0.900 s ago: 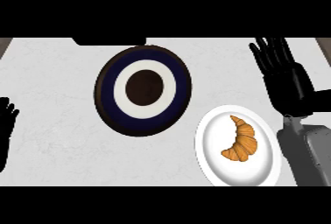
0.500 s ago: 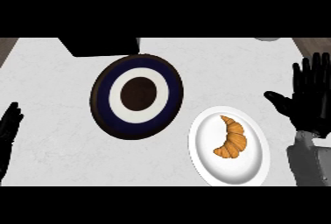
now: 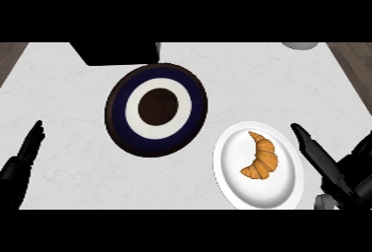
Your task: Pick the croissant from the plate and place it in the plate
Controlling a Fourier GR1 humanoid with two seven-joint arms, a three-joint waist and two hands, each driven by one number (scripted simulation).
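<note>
1. Right black hand [image 3: 328, 166] is at the lower right. Its fingers [image 3: 308, 144] are straight and spread, holding nothing, and one long finger points up-left along the right rim of the plain white oval plate [image 3: 234, 183]. The view does not show whether it touches the rim.
2. Left black hand [image 3: 16, 172] is at the lower left edge, seen edge-on. Its fingers [image 3: 33, 139] are straight, together and pointing up, with nothing in them.
3. The golden-brown curved croissant [image 3: 262, 156], with its ridged crust, lies on the white plate, right of centre and free of both hands.
4. The glossy round plate with a navy rim, white ring and dark brown centre [image 3: 158, 109] sits up-left, just beside the white plate.
5. The counter is a pale, faintly marbled top [image 3: 73, 118].
6. A black boxy block [image 3: 116, 51] sits at the top edge, with a pale rounded object [image 3: 300, 45] at the top right.
</note>
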